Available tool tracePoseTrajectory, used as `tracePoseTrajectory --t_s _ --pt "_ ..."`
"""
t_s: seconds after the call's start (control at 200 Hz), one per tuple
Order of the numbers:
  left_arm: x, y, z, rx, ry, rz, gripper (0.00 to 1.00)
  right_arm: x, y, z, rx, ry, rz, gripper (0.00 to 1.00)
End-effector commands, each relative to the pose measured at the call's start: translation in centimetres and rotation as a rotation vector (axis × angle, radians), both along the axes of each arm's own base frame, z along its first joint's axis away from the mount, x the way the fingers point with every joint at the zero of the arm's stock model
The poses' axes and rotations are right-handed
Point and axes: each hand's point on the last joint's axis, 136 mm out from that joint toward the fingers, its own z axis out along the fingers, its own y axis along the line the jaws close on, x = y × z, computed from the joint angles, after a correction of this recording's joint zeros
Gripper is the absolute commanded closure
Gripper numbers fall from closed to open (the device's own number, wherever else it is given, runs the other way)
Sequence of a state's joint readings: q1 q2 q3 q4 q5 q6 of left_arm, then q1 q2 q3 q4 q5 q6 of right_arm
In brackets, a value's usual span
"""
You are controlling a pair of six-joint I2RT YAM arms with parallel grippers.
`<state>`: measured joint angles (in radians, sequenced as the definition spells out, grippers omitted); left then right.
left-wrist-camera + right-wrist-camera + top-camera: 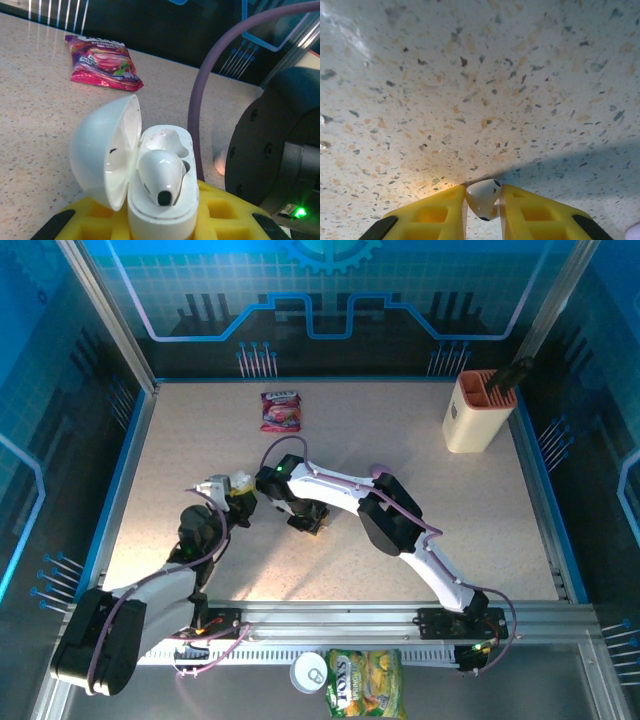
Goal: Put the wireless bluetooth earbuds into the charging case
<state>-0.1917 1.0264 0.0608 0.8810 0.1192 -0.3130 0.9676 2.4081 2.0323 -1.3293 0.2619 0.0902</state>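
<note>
my right gripper [483, 200] is pinching a white earbud [481, 195] low over the tabletop [480, 75], its sides buried between the pads. left gripper [162, 222] is clamped on the open charging case [162, 212], second bud [161, 175] sitting inside

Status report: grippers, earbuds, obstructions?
Left gripper jaws shut on open charging case, one earbud seated. Right gripper jaws shut on second earbud at tabletop. Free socket unobstructed.
</note>
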Motion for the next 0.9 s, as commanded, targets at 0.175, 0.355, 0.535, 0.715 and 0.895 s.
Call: tracePoseTrajectory --t_s 0.175,0.355,0.535,0.715,0.895 --pt "0.3 -1.1 2.5 -0.020 -0.095 -0.068 0.95 1.4 0.1 3.2 0.226 -0.107 -0.124 0.80" --pt "0.2 -1.8 2.9 -0.024 -0.102 -0.113 0.94 1.0 -1.3 4.3 0.307 -0.123 -0.219 0.80" --pt "0.3 -2.2 3.1 -0.027 -0.115 -0.136 0.94 -1.6 -4.9 3.1 0.252 -0.087 -0.324 0.80" --pt "0.1 -2.8 3.5 -0.018 -0.130 -0.174 0.94 -5.5 -8.3 1.6 0.187 -0.032 -0.407 0.80" --pt "-0.1 -3.0 3.5 -0.014 -0.134 -0.189 0.93 -6.9 -9.7 0.6 0.147 -0.007 -0.432 0.77"
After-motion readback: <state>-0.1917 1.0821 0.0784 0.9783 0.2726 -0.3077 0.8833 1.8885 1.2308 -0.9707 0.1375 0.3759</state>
